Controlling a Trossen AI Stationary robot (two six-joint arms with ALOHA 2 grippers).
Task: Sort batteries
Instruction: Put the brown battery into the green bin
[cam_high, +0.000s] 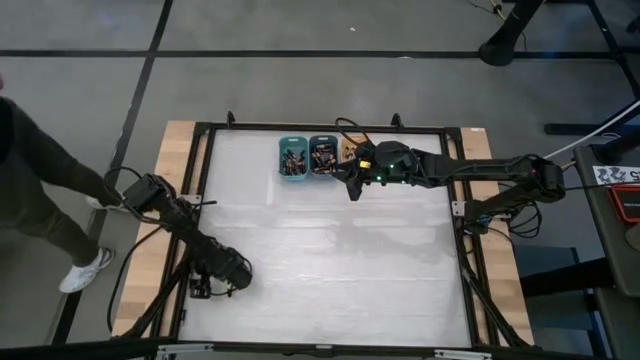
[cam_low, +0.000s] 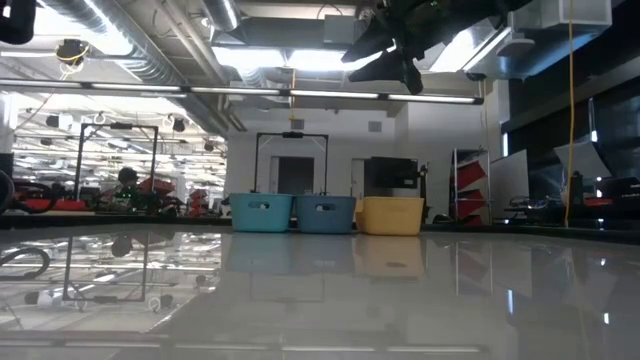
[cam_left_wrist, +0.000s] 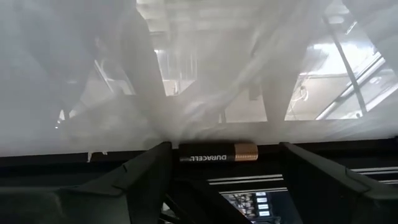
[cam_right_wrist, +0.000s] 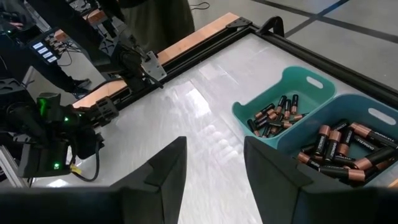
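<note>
Lying crosswise at the table's left edge, a single battery (cam_left_wrist: 219, 152) sits between the left gripper's (cam_left_wrist: 225, 180) spread fingers, which touch nothing. The high view places that gripper (cam_high: 232, 270) at the lower left of the frame, but the cell is too small to find there; only the left wrist view shows it.

The right gripper (cam_high: 352, 183) hovers in the upper middle of the high view, beside the bins, its fingers parted and empty in its own wrist view. That view shows what the level low view hides behind the bin walls: batteries heaped in the teal bin (cam_right_wrist: 314, 81) and the blue bin (cam_right_wrist: 385, 115). The low view in turn shows the yellow bin (cam_low: 391, 214) whole, which the arm mostly covers from above.

A battery is likely small, rigid, dense and smooth, so it may roll or slip; pinching across the middle of the barrel looks safest.
</note>
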